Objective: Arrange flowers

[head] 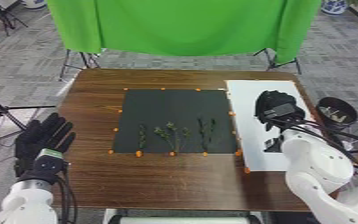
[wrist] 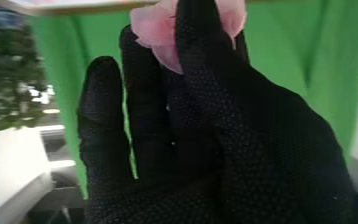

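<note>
With the left hand (head: 42, 137), held open at the table's (head: 175, 190) left edge. On the dark mat (head: 162, 107), green sprigs (head: 171, 128). With the right hand (head: 276, 103) over the white sheet (head: 246, 100), pinching a pink flower (wrist: 153, 27). Beyond the table, green cloth (head: 175, 27).

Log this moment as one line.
right hand: pinching pink flower over white sheet | left hand: open at left edge of table | green sprigs: on dark mat
</note>
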Action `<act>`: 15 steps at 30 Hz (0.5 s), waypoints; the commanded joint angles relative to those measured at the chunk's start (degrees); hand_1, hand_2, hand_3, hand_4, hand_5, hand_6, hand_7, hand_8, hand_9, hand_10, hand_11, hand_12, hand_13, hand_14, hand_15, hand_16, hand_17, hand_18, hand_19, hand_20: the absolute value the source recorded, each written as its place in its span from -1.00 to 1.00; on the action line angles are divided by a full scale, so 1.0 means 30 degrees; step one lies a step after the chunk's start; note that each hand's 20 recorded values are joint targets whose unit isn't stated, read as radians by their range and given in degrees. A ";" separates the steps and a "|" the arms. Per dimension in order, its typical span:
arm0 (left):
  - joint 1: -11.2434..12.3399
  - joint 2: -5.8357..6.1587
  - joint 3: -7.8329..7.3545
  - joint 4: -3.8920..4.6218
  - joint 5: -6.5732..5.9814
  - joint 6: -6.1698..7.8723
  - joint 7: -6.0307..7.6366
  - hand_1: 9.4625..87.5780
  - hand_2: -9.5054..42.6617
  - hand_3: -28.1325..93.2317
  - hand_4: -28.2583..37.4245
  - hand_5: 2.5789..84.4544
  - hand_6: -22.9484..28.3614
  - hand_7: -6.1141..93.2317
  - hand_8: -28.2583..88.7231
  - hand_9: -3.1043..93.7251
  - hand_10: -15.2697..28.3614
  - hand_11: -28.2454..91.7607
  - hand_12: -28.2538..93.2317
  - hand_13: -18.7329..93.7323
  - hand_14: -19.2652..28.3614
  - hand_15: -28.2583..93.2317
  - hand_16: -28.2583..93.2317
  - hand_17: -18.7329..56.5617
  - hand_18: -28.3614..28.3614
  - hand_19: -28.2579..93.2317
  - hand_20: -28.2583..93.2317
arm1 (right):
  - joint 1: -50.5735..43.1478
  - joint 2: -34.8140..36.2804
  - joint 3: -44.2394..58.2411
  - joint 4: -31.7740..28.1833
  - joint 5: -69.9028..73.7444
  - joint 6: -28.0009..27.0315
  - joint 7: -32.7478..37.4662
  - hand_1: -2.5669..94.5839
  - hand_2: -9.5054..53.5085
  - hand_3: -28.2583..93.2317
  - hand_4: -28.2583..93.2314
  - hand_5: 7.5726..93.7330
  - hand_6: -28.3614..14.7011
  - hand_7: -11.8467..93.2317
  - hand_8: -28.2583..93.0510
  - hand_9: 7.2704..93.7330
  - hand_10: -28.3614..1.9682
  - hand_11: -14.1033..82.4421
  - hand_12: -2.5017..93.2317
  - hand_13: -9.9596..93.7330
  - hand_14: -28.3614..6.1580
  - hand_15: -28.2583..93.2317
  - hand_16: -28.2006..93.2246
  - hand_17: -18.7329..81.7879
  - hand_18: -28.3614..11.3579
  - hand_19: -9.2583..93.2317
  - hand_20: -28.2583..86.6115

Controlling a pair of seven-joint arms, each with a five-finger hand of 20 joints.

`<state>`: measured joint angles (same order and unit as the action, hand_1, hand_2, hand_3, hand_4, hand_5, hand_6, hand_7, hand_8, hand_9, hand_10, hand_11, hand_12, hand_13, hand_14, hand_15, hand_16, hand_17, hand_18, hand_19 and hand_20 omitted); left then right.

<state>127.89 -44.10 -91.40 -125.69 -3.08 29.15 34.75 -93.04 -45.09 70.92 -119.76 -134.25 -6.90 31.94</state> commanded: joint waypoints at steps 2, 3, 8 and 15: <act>0.0483 0.0033 -0.0501 -0.0025 0.0310 -0.0282 0.0023 -0.50 0.08 0.67 -1.00 0.12 0.30 -0.44 -0.72 -0.06 0.44 -0.09 -0.38 -0.13 0.53 0.24 -0.73 -0.67 0.56 0.20 -0.43 | 0.5747 -0.2634 -0.4417 0.1303 0.0650 -0.0182 -0.3283 0.34 -1.00 0.66 -1.00 0.57 0.46 -0.09 -0.51 0.74 0.43 -0.61 -0.26 0.33 0.26 -0.07 0.10 -0.12 -0.54 0.55 0.13; 0.0390 -0.0006 -0.0468 0.0012 0.0361 -0.0267 -0.0135 -0.50 0.08 0.67 -1.00 0.12 0.30 -0.44 -0.72 -0.06 0.44 -0.09 -0.38 -0.13 0.53 0.25 -0.73 -0.67 0.56 0.20 -0.43 | 0.6330 -0.3054 -0.5100 0.1583 0.0633 -0.0192 -0.3701 0.34 -1.00 0.66 -1.00 0.56 0.46 -0.09 -0.51 0.74 0.44 -0.61 -0.26 0.33 0.27 -0.07 0.10 -0.12 -0.53 0.55 0.13; -0.0218 0.0050 0.0094 0.0126 0.0319 -0.0087 -0.0226 -0.50 0.08 0.67 -1.00 0.12 0.30 -0.44 -0.72 -0.07 0.44 -0.09 -0.38 -0.13 0.53 0.24 -0.72 -0.67 0.56 0.19 -0.43 | 0.9038 -0.5416 -0.8125 0.3518 0.0393 -0.0652 -0.5630 0.34 -1.00 0.66 -1.00 0.56 0.46 -0.09 -0.51 0.74 0.44 -0.61 -0.25 0.35 0.28 -0.07 0.11 -0.12 -0.53 0.55 0.13; 0.0082 0.0104 0.0229 0.0250 0.0880 0.0146 -0.0179 -0.50 0.08 0.67 -1.00 0.11 0.30 -0.44 -0.72 -0.07 0.44 -0.09 -0.38 -0.14 0.53 0.24 -0.72 -0.67 0.56 0.19 -0.43 | 1.1691 -0.8569 -1.1360 0.7979 -0.2107 -0.1166 -0.8458 0.33 -1.00 0.66 -1.00 0.55 0.46 -0.08 -0.50 0.73 0.46 -0.60 -0.24 0.39 0.34 0.00 0.16 -0.10 -0.53 0.59 0.16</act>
<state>126.88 -43.98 -90.71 -125.10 -2.08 29.13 34.32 -65.45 -60.04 43.25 -104.65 -134.25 -7.51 13.48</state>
